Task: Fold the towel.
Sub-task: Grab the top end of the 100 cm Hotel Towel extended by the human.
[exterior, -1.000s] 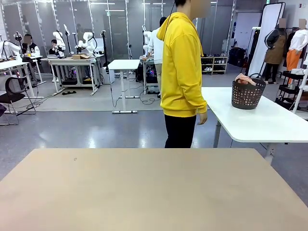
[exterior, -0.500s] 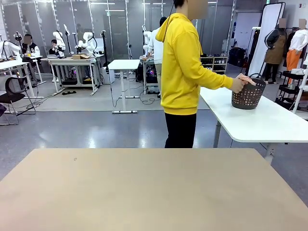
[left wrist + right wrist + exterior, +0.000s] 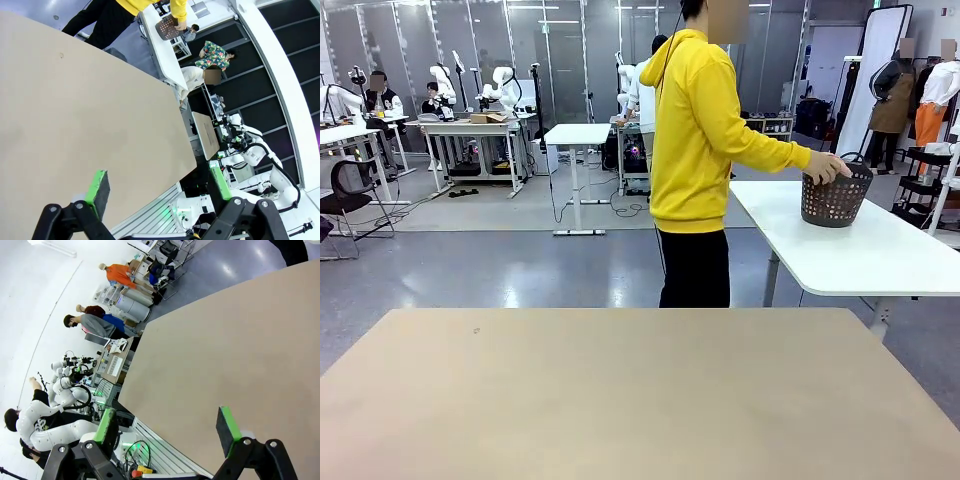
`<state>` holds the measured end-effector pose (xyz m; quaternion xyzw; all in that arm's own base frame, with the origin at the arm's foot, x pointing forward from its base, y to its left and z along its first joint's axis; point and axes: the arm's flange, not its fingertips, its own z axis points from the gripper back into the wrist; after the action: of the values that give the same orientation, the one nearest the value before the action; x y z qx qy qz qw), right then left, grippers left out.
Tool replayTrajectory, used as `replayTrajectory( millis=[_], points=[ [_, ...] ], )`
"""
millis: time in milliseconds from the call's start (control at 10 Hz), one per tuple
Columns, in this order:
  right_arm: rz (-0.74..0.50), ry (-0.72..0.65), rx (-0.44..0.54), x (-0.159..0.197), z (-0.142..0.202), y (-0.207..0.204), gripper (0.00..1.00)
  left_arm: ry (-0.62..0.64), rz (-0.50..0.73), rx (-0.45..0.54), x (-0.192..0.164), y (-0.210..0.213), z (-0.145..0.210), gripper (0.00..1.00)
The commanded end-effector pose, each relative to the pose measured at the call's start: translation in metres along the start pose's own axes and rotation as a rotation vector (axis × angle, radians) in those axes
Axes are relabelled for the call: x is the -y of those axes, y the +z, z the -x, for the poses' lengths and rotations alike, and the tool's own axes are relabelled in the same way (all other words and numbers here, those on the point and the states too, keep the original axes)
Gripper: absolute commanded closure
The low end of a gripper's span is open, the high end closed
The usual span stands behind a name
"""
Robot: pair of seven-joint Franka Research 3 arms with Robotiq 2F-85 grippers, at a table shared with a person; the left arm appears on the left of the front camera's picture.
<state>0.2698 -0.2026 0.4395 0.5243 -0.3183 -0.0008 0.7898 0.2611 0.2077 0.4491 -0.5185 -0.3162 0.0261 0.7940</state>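
Yellow-sleeved person's hand (image 3: pixel 827 166) rests on the black basket (image 3: pixel 834 198) rim, near the white table's (image 3: pixel 860 255) far edge, per front view; towel's place cannot be told. Wrist views: left gripper (image 3: pixel 159 185) and right gripper (image 3: pixel 167 427) spread wide, empty, above the beige table (image 3: pixel 240 340).

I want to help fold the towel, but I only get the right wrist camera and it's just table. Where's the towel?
Observer: A person in a yellow hoodie stands beyond the beige table, one hand on a black basket on a white side table.
Operator: Is it inside?
Observer: Cannot tell; the hand covers the basket's top.
Operator: What's the other arm doing?
Observer: The left gripper hangs over the beige table, fingers open, holding nothing.
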Motion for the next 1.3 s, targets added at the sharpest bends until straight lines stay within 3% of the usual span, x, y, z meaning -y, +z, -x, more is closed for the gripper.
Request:
replayTrajectory(
  millis=[0,1200],
  points=[
    [-0.013,0.009,0.014,0.0003,-0.0017,0.0011,0.00,-0.010,0.024,0.011,-0.0003,-0.0002,-0.0019,0.00],
    [-0.013,0.009,0.014,0.0003,-0.0017,0.0011,0.00,-0.010,0.024,0.011,-0.0003,-0.0002,-0.0019,0.00]
  ],
)
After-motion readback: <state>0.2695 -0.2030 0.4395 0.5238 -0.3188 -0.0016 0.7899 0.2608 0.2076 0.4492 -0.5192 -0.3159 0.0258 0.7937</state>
